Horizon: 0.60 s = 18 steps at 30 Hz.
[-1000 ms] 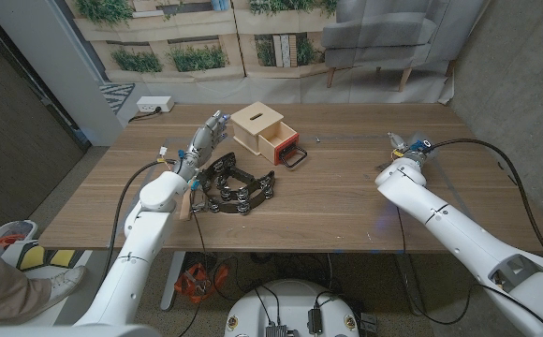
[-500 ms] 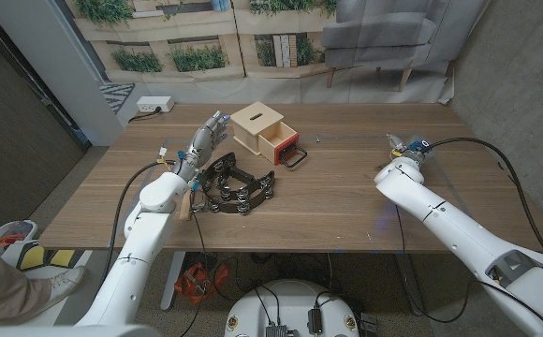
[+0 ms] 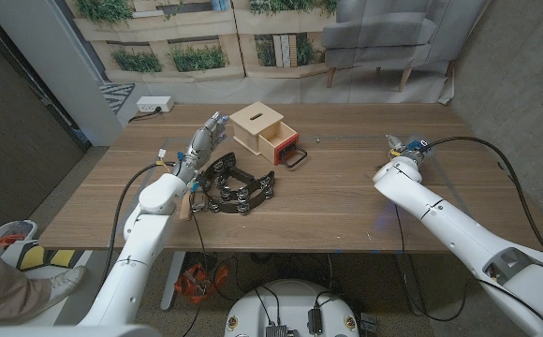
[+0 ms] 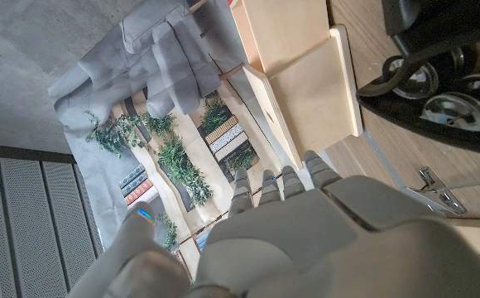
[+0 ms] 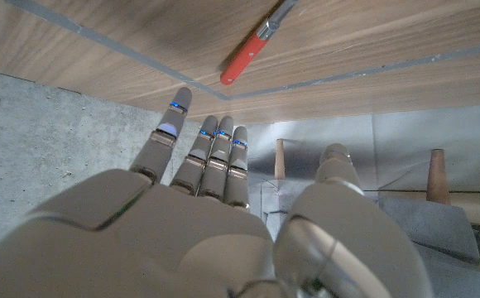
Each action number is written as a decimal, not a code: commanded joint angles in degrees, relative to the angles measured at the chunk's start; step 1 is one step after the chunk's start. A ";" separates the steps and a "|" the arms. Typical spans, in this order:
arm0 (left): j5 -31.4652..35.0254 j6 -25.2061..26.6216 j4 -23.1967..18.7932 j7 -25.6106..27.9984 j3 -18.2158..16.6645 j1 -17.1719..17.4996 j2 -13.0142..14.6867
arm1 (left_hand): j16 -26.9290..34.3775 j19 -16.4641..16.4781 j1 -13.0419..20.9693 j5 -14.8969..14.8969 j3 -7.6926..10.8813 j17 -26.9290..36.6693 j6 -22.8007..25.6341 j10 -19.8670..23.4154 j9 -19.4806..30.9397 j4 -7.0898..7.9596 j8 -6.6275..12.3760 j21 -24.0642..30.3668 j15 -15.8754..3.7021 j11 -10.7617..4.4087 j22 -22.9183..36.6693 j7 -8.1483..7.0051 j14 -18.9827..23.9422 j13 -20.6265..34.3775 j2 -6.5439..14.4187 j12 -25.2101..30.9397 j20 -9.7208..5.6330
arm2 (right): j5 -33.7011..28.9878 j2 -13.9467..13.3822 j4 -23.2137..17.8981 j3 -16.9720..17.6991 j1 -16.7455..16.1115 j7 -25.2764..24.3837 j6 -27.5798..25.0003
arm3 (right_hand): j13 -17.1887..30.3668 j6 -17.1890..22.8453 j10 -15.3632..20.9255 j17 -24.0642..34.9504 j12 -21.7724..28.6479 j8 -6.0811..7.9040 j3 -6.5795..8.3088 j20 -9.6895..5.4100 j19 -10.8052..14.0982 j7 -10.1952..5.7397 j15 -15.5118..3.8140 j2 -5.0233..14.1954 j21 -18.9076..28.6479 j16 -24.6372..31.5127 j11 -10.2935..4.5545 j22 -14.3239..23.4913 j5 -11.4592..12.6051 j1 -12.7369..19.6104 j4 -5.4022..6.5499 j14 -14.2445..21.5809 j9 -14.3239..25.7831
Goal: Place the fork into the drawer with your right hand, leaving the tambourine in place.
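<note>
The fork point(image 5: 252, 45) has a red handle and lies on the table just beyond the fingertips of my right hand point(image 5: 215, 207). That hand point(image 3: 403, 150) is near the right back part of the table, fingers straight and apart, holding nothing. The wooden box point(image 3: 256, 122) stands at the back middle with its red-fronted drawer point(image 3: 286, 146) pulled out. A black tambourine point(image 3: 236, 187) lies in front of the box. My left hand point(image 3: 206, 136) reaches with straight fingers beside the box and above the tambourine's left end, empty. The box point(image 4: 298, 74) and the tambourine point(image 4: 439, 83) also appear in the left wrist view.
A white power strip point(image 3: 154, 105) sits at the table's back left edge. A small dark item point(image 3: 318, 140) lies right of the drawer. A small metal bracket point(image 4: 434, 192) lies by the tambourine. A person's leg and shoe point(image 3: 14, 267) are at the lower left, off the table.
My right arm has barely moved. Nothing has been taken hold of, and the fork, box and tambourine have not moved.
</note>
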 commanded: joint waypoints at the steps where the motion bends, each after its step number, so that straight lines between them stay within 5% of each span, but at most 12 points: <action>1: -0.05 -0.60 -0.48 0.11 -0.16 0.62 -0.07 | 0.33 -0.46 0.33 0.03 0.25 0.16 0.23 0.29 0.13 -0.24 0.11 0.51 0.26 0.15 0.30 0.12 -0.96 0.09 0.13 0.28 0.00 | -0.36 0.38 0.59 -0.37 0.35 -0.09 -1.13 | 0.03 0.35 0.35 0.15 0.11 0.16 -0.12 0.15 0.53 0.08 0.28 0.19 0.31 0.10 0.17 0.32 0.18 0.04 -0.03 0.20 -0.05; 18: 0.39 0.27 -2.67 0.79 -0.37 2.01 -0.06 | 0.35 -0.46 0.28 0.02 0.18 0.17 0.23 0.35 0.13 -0.29 0.12 0.53 0.28 0.19 0.30 0.07 -0.97 0.09 0.08 0.30 -0.03 | -0.21 0.84 3.49 -0.49 0.94 0.03 -0.95 | -0.13 1.10 1.34 0.50 0.16 0.07 -0.52 0.08 0.91 0.36 0.29 0.22 0.20 0.38 0.28 0.35 0.22 -0.04 0.15 0.83 -0.06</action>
